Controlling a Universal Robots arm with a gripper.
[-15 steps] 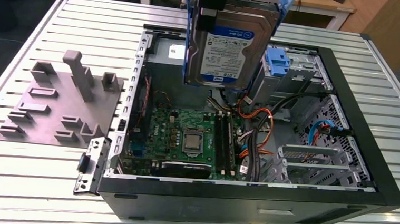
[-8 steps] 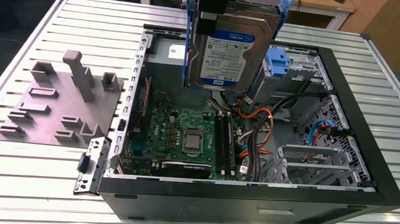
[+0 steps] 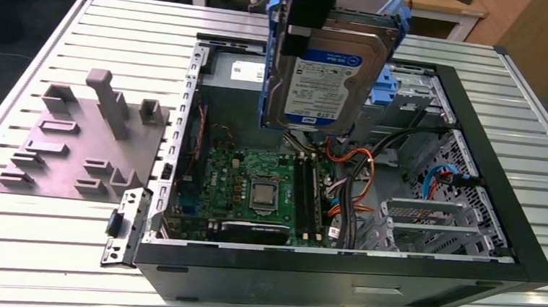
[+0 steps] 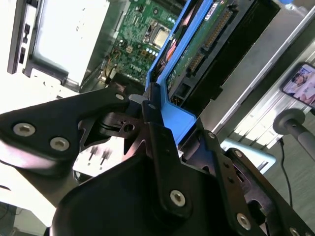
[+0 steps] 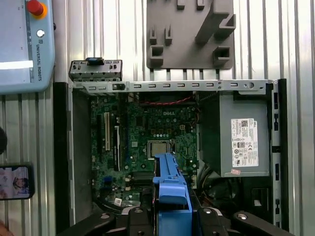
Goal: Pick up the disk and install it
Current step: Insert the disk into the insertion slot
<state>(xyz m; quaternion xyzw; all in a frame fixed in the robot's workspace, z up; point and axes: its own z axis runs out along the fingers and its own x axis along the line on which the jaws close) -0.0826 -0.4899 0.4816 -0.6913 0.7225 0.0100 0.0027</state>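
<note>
The disk [image 3: 330, 74], a silver hard drive with a white-and-blue label in a blue carrier frame, hangs upright above the open computer case [image 3: 501, 213]. My gripper [image 3: 312, 15] is shut on its upper end. In the second wrist view the black fingers [image 4: 153, 118] clamp the blue carrier [image 4: 177, 118], and the drive's green circuit board [image 4: 197, 49] faces outward. In the first wrist view the carrier's blue edge [image 5: 170, 189] sticks out from the gripper [image 5: 170, 219] over the motherboard [image 5: 147, 142].
A grey fixture plate [image 3: 82, 140] with upright pegs lies on the slatted table at the exterior view's left. Inside the case are the grey power supply [image 5: 243, 142], cables [image 3: 350, 173] and a metal drive cage [image 3: 424, 222]. A teach pendant [image 5: 24, 44] and a phone [image 5: 15, 181] lie beside the case.
</note>
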